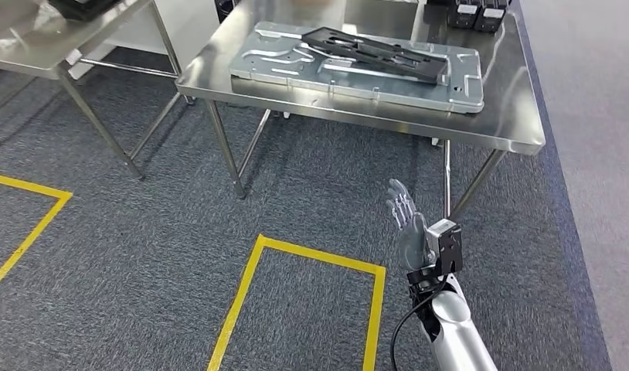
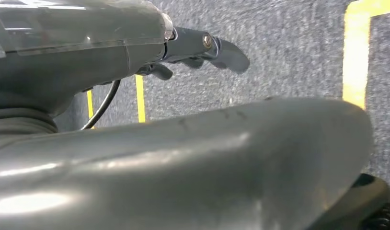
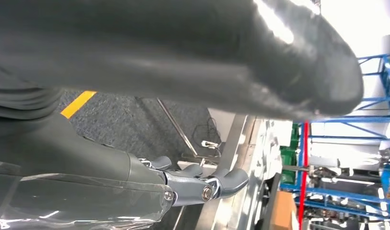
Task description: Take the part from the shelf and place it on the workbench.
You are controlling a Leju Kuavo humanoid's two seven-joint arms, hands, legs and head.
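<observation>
Black plastic part (image 1: 371, 52), long, flat and full of cutouts, lying in the upper centre of the head view on top of a ribbed sheet-metal panel (image 1: 358, 81), which rests flat on the stainless workbench (image 1: 504, 116). Apparently already set down at its destination, well apart from either hand. Probably light and fairly stiff, with some flex along its length likely; smooth enough to slide on the metal beneath. Best taken near the middle of a long edge or through one of the openings, rather than by a thin end, to avoid twisting.

Right hand (image 1: 408, 224) at lower right of the head view, raised below the bench edge over grey carpet, fingers spread and holding nothing. Left hand (image 2: 193, 48) seen in its wrist view above carpet and yellow floor tape (image 2: 355, 52), fingers loosely extended, nothing in them. Second steel table (image 1: 33, 46) at upper left.
</observation>
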